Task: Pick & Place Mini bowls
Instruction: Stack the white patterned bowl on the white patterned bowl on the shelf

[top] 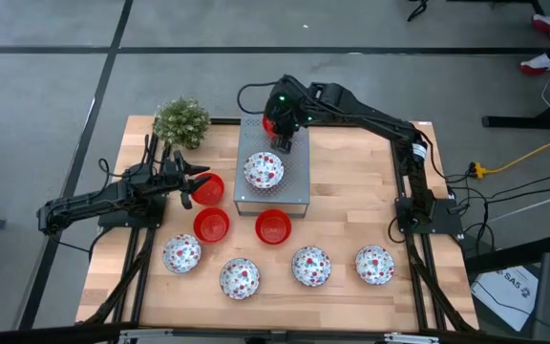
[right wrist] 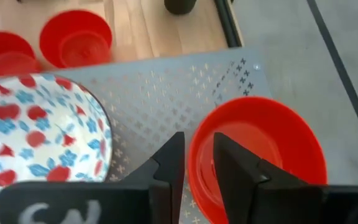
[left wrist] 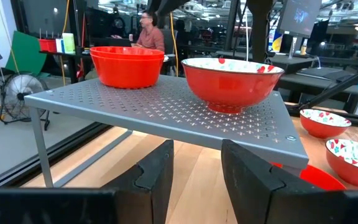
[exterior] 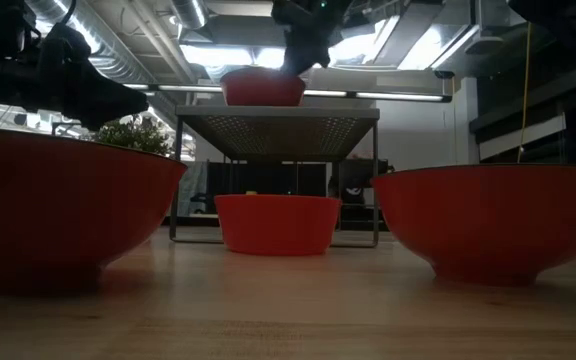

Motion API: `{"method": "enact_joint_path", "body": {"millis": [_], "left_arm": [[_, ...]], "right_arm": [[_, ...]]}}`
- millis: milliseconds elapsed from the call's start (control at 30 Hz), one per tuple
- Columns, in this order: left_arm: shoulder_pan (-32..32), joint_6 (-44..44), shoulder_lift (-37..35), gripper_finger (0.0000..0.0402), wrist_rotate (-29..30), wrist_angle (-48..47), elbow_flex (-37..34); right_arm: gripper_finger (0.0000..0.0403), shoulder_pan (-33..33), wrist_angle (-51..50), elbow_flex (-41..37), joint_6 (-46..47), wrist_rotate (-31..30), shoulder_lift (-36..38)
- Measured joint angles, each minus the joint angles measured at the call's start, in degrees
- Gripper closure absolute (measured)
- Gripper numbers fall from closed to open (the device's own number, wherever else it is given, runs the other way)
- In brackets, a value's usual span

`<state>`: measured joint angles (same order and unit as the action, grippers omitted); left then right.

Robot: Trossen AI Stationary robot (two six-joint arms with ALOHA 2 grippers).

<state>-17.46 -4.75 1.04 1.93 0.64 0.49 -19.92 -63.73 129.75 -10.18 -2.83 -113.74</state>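
High view showing right pincer (top: 280, 134) hanging over far left corner of grey perforated box (top: 272, 172), fingers straddling rim of red bowl (top: 273, 123) sitting there. Right wrist view showing 1 finger (right wrist: 169, 163) outside that rim, the other inside the bowl (right wrist: 260, 155), jaws slightly parted around the wall; cannot tell whether gripping or just loosely around it. Speckled bowl (top: 264, 170) resting mid-box, just beside the red one, apart from it. Left pincer (top: 187, 182) hovering high over bench (top: 351, 191) left of the box, jaws spread open, holding nothing, pointing toward box. Red bowl (top: 208, 188) lying just beside left pincer tips, between pincer and box. 2 more red bowls (top: 212, 225) and (top: 273, 227) sitting on bench in front of box. 4 speckled bowls lining near edge: (top: 181, 254), (top: 240, 278), (top: 310, 266), (top: 374, 265). Green plant (top: 181, 121) standing at far left bench corner.
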Motion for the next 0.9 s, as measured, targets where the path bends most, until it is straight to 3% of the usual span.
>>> {"method": "enact_joint_path", "body": {"millis": [267,400,667,900], "left_arm": [[-0.02,0.00,-0.02,0.0272,-0.02,0.01,0.00],[-0.02,0.00,-0.02,0.0272,-0.02,0.00,0.00],[-0.02,0.00,-0.02,0.0272,-0.02,-0.02,0.00],[0.00,0.00,-0.01,0.0272,-0.02,0.00,0.00]], "right_arm": [[0.0318,0.31,-0.93,0.28,3.76,0.00,-0.01],[0.0317,0.63,-3.63,0.26,16.01,0.05,-0.01],[0.0317,2.25,-11.07,0.20,20.26,13.75,-0.01],[0.0317,9.06,-18.23,0.20,20.42,15.41,-0.01]]}}
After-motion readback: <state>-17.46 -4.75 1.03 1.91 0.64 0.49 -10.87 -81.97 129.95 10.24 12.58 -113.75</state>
